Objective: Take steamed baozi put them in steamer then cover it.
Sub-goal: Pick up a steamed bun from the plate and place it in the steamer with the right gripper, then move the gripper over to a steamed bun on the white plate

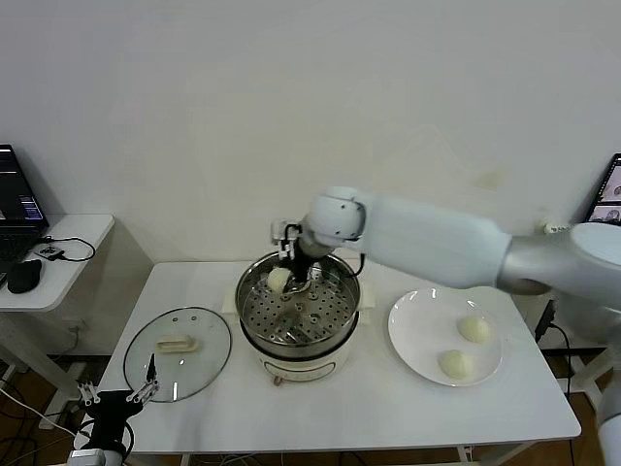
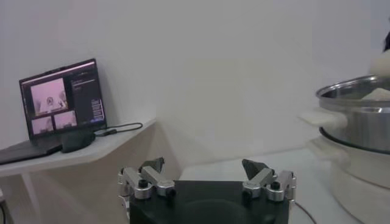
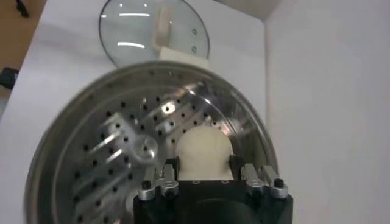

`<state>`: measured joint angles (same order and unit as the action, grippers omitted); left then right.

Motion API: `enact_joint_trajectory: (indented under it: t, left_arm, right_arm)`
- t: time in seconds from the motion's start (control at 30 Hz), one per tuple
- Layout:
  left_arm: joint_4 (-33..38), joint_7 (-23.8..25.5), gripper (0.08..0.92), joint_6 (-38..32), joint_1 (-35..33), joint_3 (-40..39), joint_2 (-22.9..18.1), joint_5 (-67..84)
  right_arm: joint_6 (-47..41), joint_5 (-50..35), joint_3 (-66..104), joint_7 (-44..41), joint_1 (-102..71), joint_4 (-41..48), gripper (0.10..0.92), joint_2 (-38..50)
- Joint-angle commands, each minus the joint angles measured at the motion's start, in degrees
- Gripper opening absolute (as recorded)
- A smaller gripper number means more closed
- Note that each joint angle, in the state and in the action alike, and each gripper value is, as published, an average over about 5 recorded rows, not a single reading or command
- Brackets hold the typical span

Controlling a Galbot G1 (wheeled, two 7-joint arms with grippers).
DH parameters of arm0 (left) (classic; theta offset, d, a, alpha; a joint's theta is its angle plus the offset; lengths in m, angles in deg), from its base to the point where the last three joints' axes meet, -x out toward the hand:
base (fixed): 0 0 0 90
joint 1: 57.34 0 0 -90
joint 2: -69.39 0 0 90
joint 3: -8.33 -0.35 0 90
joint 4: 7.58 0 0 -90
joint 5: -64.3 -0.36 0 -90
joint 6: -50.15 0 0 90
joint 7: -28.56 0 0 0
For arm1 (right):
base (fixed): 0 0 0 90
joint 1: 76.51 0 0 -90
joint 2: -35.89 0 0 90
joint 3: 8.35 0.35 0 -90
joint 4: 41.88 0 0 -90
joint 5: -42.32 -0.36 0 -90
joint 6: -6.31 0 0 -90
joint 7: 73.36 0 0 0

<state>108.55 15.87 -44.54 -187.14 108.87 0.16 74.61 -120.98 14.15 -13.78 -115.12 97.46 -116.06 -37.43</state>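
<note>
My right gripper (image 1: 289, 269) reaches over the far left part of the steamer (image 1: 247, 309) and is shut on one steamed baozi (image 1: 279, 280). In the right wrist view that baozi (image 3: 204, 146) sits between the fingers, low over the perforated tray (image 3: 116, 164) and close to the steamer's wall. Two more baozi (image 1: 474, 329) (image 1: 455, 364) lie on the white plate (image 1: 419, 330) to the right. The cover (image 1: 179, 352), a glass lid with a cream handle, lies flat on the table left of the steamer. My left gripper (image 2: 204, 170) hangs open and empty at the table's front left corner (image 1: 116, 393).
A side table (image 1: 78, 233) at the left carries a laptop (image 1: 15, 209), a mouse and cables. A screen (image 1: 609, 194) shows at the right edge. A white wall stands close behind the table. The steamer's steel side (image 2: 359, 115) rises to the right of my left gripper.
</note>
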Motion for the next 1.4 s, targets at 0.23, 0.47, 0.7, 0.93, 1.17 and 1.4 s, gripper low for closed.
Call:
enact_joint_trajectory:
  t: [0.23, 0.47, 0.7, 0.93, 1.17, 1.4]
  left_arm:
    - [-0.29, -0.04, 0.823, -0.10, 0.09, -0.02, -0.04, -0.12]
    - [-0.22, -0.12, 0.823, -0.18, 0.02, -0.28, -0.21, -0.15]
    - [-0.03, -0.14, 0.823, -0.21, -0.14, -0.36, -0.23, -0.17]
    - [0.55, -0.08, 0.823, -0.14, -0.51, -0.52, -0.36, -0.29]
    - [1.15, 0.01, 0.823, -0.04, -0.87, -0.29, -0.08, -0.25]
    - [1.48, 0.05, 0.823, -0.02, -1.39, -0.03, 0.66, -0.23]
  right_arm:
    - [-1.84, -0.04, -0.13, 2.51, -4.05, 5.89, 0.536, -7.72]
    - [-2.71, 1.50, -0.56, 2.17, -4.20, 6.71, 0.551, -8.25]
    - [-4.01, 1.34, -0.93, 1.61, -3.71, 5.09, 0.579, -6.90]
    - [-3.75, 0.55, -1.05, -2.34, 0.51, -0.03, 0.755, -1.83]
    - [1.38, 4.49, -1.59, -12.90, 8.84, -9.92, 0.822, 12.05]
    - [10.04, 11.23, -3.38, -21.53, 13.28, -21.84, 0.823, 31.63]
